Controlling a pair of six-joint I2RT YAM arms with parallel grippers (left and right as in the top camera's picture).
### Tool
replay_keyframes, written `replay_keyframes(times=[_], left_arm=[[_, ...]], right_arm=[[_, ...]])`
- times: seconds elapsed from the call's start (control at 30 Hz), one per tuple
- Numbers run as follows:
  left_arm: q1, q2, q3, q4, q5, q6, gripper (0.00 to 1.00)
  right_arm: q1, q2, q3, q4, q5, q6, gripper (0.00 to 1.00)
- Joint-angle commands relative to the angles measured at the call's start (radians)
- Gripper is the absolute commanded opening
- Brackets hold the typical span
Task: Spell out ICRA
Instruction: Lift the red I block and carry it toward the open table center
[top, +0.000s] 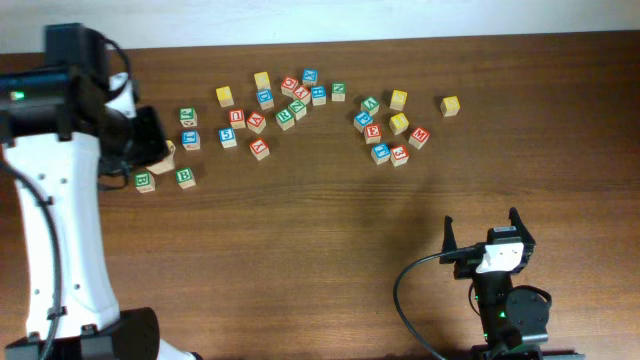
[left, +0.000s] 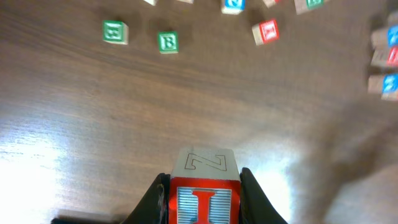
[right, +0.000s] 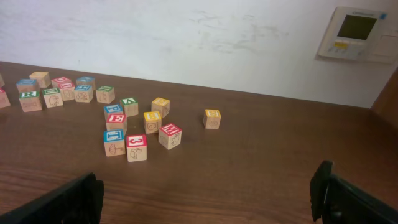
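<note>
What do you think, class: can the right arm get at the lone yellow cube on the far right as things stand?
Probably yes: the right claw is open and empty, the yellow cube stands apart from the others, and only bare table lies between them.

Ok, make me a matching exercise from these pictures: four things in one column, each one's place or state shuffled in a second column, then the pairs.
Things:
1. red I cube
2. green B cube
3. right hand
4. lone yellow cube

Places or states:
a. open, holding nothing
b. standing alone, farthest right in the overhead view
c. gripped in the left hand
d. lying free beside a second green cube

Pairs: 1-c, 2-d, 3-a, 4-b
</note>
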Motion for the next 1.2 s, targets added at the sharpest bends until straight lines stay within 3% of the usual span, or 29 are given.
replay_keyframes(times=[0.0,0.4,0.67,0.83,1.17], left_arm=[[-0.082,-0.010,-0.084,0.005,-0.037,0.019,0.13],[-0.256,-0.010,-0.531,0.290,-0.035,-0.018,0.12],[-0.270,-0.010,-0.779,0.525,-0.020,-0.056,0.15],[-0.270,-0.010,-0.879,0.646,-0.019,-0.125,0.13],[-0.270,-0.010,-1.010,0.809,0.006,-0.124,0.08]], right_arm=[[-0.006,-0.003,-0.005,-0.008,-0.002,0.004,0.98],[-0.006,-0.003,-0.005,-0.008,-0.002,0.004,0.98],[-0.006,-0.003,-0.005,-0.008,-0.002,0.004,0.98],[-0.006,-0.003,-0.005,-0.008,-0.002,0.004,0.98],[-0.006,-0.003,-0.005,-0.008,-0.002,0.004,0.98]])
